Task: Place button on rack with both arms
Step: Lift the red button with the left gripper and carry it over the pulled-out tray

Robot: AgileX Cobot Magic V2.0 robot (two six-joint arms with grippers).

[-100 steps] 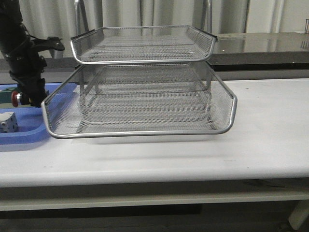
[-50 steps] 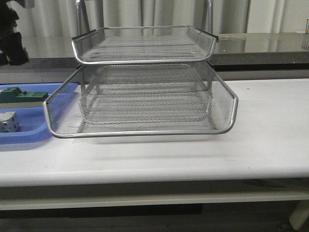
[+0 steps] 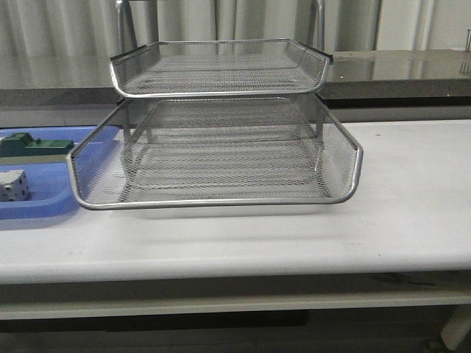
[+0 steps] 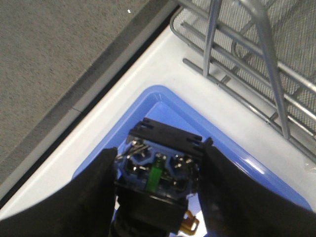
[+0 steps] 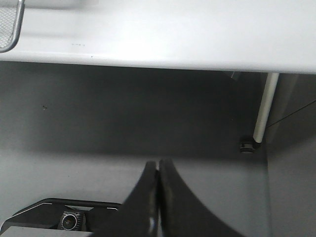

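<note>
The silver wire-mesh rack (image 3: 213, 147) stands mid-table in the front view, its lower tray pulled forward. Neither arm shows in the front view. In the left wrist view my left gripper (image 4: 158, 170) is shut on the button (image 4: 160, 170): I see its black-and-blue terminal end with a green strip between the fingers; the red head is hidden. It hangs above the blue tray (image 4: 163, 101), beside the rack's frame (image 4: 261, 64). In the right wrist view my right gripper (image 5: 158, 170) is shut and empty, past the table edge (image 5: 158, 54), over the floor.
The flat blue tray (image 3: 44, 198) lies left of the rack and holds a green block (image 3: 33, 145) and a white cube-like block (image 3: 13, 185). A table leg (image 5: 264, 106) with a caster is in the right wrist view. A dark counter (image 3: 397, 70) runs behind the table.
My left arm has risen from the blue tray, taking the button up with it, and has left the front view at the top left.
</note>
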